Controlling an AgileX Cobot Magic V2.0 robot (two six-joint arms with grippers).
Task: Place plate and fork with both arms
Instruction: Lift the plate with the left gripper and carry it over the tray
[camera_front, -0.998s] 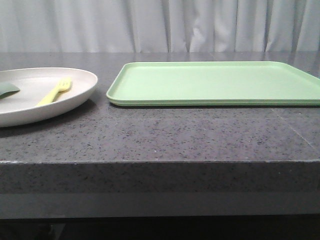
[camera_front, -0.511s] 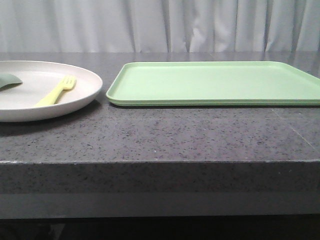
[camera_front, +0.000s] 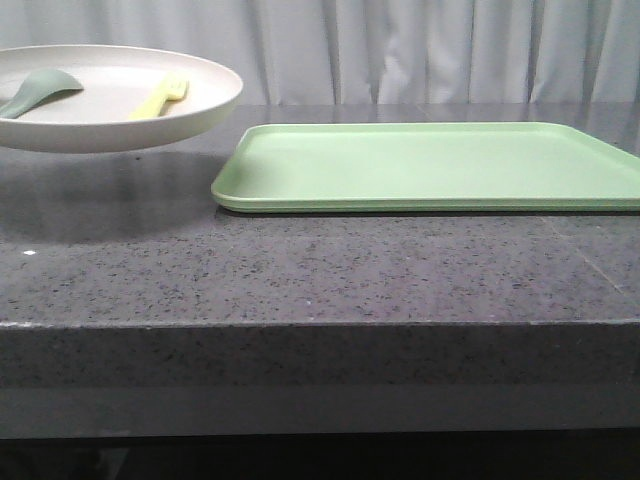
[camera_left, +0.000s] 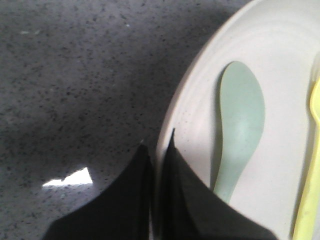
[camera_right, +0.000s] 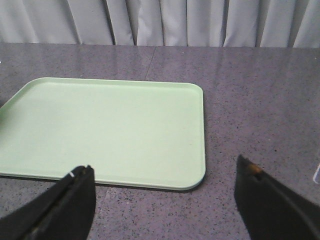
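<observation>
Fingers of the left gripper (camera_left: 159, 150) are pinched tight on the rim of the plate (camera_front: 110, 100), one dark finger under the edge and one over it, and the plate is up in the air, clear of the worktop (camera_front: 320, 270), with its shadow spread on the dark stone beneath. Riding inside it are the fork (camera_front: 162, 98), pale yellow, lying flat toward the plate's right half, and a muted green spoon (camera_front: 40, 90) beside it on the left; they look apart, though the low front angle makes that hard to judge. Over on the right, the right gripper (camera_right: 165, 200) hangs with its fingers spread wide, nothing between them, above bare stone just off the near edge of the light green tray (camera_front: 430, 165). Plate sits left of the tray's left end, higher than it, not touching.
</observation>
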